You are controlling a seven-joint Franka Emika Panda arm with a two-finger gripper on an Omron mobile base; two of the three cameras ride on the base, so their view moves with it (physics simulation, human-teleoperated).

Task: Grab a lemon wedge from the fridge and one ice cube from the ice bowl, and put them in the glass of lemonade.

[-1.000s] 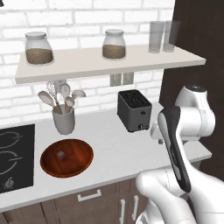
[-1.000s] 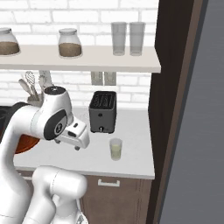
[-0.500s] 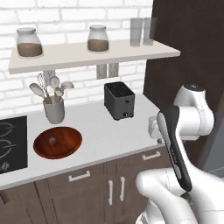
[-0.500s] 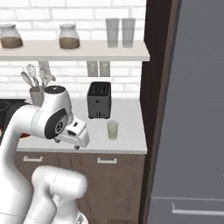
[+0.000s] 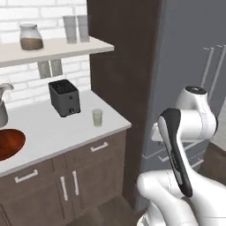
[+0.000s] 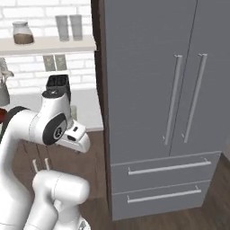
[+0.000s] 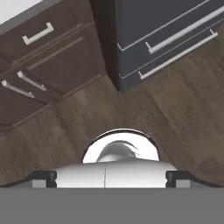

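- Pincer [image 7: 106, 175] spread wide, gripping nothing, aimed down at the wooden floor [image 7: 175, 113];
- glass of lemonade [image 5: 97, 118] stands on the counter [image 5: 53, 132], right of the toaster [image 5: 64, 97];
- fridge [image 6: 179, 90] doors shut, far right.

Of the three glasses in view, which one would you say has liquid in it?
The short glass of lemonade on the counter beside the toaster; the two taller grey glasses on the shelf look empty.
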